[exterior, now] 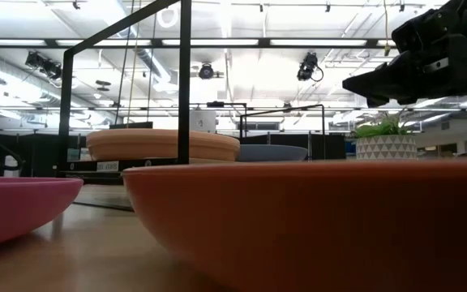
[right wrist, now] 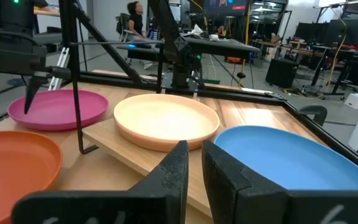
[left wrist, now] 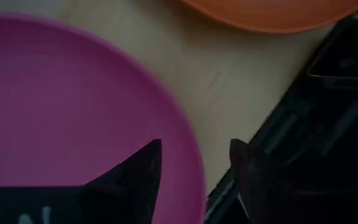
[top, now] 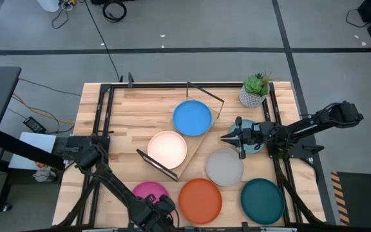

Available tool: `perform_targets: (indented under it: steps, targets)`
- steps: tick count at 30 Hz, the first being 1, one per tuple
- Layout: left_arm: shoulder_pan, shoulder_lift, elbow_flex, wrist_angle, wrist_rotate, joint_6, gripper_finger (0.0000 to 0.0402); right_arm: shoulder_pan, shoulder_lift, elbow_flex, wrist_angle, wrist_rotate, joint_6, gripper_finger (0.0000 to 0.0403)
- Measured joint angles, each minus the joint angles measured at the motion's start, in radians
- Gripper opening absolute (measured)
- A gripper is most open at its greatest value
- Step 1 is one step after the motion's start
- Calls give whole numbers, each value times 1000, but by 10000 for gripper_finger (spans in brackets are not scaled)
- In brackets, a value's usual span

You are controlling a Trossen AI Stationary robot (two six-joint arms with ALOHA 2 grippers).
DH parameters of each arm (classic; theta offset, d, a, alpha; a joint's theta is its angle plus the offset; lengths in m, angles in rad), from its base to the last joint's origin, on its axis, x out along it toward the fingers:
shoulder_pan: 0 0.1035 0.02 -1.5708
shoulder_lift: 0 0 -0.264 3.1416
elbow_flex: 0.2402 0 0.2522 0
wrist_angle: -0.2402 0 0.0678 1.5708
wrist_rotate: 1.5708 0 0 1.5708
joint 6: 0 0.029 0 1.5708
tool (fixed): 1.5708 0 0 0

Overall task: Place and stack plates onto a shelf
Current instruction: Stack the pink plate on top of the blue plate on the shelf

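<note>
The shelf lies slantwise mid-table. It carries a cream plate and a blue plate, each resting flat on the board. On the table lie the grey, orange, dark teal and pink plates. A pale blue plate lies under the right arm. My left gripper is open at the near edge and straddles the pink plate's rim. My right gripper is shut and empty. It hangs in the air, pointing at the shelf. No tan plate shows apart. My left gripper has one finger over the pink plate's rim and the other outside it, coming from above. Whether either finger touches the plate, I cannot tell.
A potted plant stands at the far right corner. Black frame bars run along the table's left and right sides. The shelf's wire end frames stand up at both ends. Bare wood lies left of the shelf.
</note>
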Motion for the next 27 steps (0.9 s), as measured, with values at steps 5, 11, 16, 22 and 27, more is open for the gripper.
perform_targets:
  steps: [5,11,16,22,27]
  targets:
    - [6,0,0,17,0,46,199,0,0,0,0,0,3,53]
    - [18,44,0,-7,88,59,185,0,0,0,-1,0,3,53]
    - [41,46,0,-90,127,64,164,0,0,0,0,0,4,53]
    - [45,45,1,-134,237,58,75,0,0,0,-1,0,4,53]
    - [44,3,11,-149,322,50,20,0,0,0,-1,0,9,53]
